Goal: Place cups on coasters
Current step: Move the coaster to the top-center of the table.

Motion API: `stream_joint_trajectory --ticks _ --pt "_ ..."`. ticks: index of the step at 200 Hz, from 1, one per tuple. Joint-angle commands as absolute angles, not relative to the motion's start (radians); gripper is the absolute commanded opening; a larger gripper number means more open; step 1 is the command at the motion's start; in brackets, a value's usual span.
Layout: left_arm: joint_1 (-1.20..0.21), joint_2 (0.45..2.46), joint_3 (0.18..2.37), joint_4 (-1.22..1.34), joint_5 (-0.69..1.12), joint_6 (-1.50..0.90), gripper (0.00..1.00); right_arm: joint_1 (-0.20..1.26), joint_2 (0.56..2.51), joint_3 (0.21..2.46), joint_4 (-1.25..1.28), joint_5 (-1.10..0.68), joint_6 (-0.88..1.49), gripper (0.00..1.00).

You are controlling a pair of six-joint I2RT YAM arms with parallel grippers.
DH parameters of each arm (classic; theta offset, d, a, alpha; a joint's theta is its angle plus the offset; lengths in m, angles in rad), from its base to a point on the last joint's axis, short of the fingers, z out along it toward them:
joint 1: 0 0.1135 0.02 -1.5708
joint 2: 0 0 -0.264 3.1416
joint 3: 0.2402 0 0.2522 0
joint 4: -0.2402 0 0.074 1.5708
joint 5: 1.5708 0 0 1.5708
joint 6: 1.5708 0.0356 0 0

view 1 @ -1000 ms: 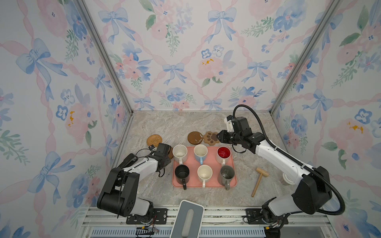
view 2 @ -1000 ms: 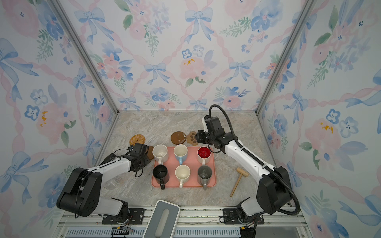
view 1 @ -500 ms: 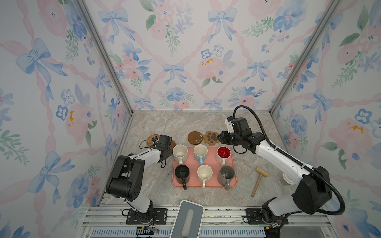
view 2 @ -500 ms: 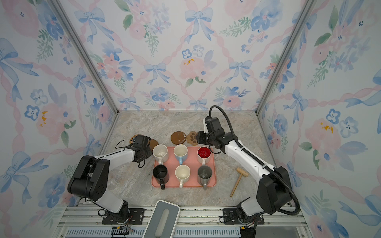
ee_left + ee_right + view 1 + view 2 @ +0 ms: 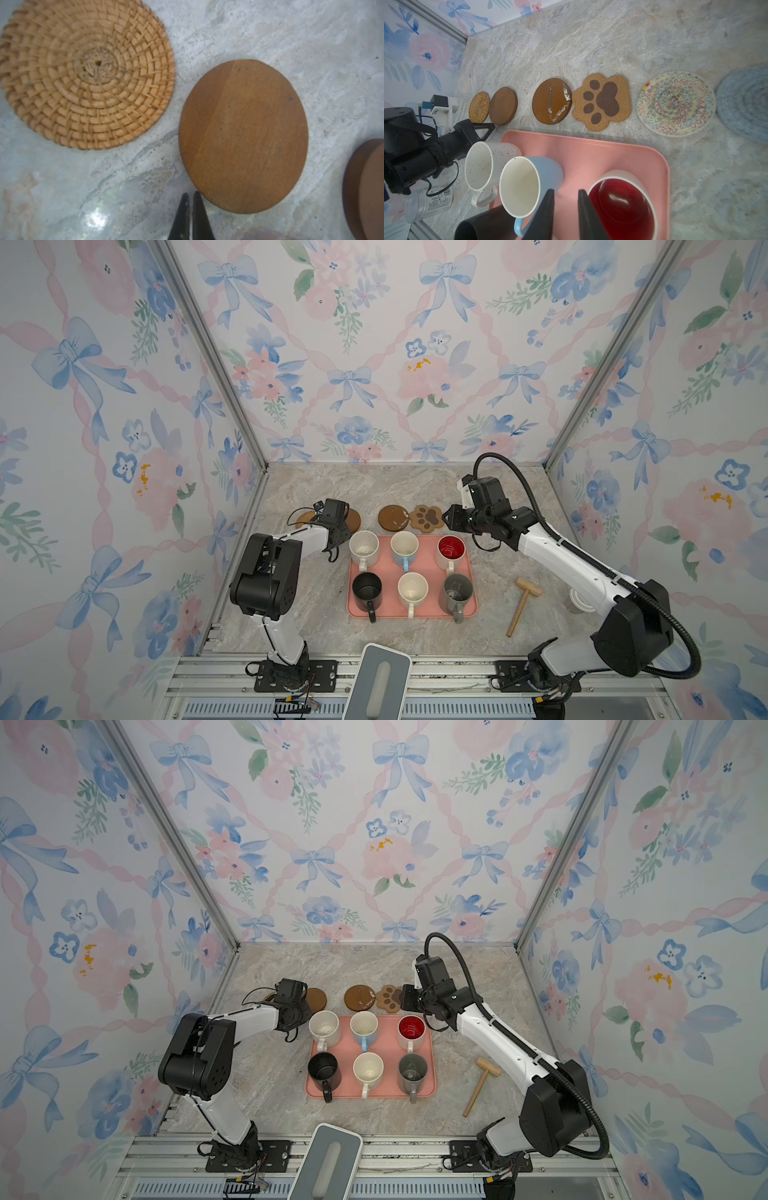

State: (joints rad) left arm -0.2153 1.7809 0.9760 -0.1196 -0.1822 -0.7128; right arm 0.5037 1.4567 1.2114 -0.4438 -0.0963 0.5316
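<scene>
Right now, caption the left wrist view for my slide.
Shut left fingers beside a brown coaster, rattan coaster alongside.

Floral bow-patterned walls (image 5: 374,364), grey marbled tabletop (image 5: 374,489), aluminium corner posts (image 5: 211,352)

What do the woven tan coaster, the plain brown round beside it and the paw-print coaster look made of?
Woven tan coaster: rattan or similar cane, matte; coiled strands spiral from a centre knot. Plain brown round: probably wood, smooth satin; faint straight grain bands. Paw-print coaster: likely cork, matte, speckled grain, darker printed pads.
</scene>
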Motion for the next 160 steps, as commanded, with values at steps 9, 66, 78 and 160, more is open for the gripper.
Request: stream_joint_trajectory --ticks 9,66,78,160 --pt "-0.206 1.816 1.027 -0.102 -0.161 -0.678 0.0 0.49 1.439 1.229 -0.47 -0.081 0.518 0.24" --pt "-0.201 1.884 1.138 -0.095 -0.109 -0.654 0.0 0.485 1.441 1.23 -0.478 -0.08 0.517 0.24" --pt "-0.197 1.873 1.153 -0.095 -0.112 -0.648 0.0 0.483 1.441 1.233 -0.479 -0.08 0.517 0.24" --pt "-0.056 1.849 1.19 -0.133 -0.112 -0.634 0.0 0.478 1.443 1.233 -0.479 -0.089 0.514 0.24"
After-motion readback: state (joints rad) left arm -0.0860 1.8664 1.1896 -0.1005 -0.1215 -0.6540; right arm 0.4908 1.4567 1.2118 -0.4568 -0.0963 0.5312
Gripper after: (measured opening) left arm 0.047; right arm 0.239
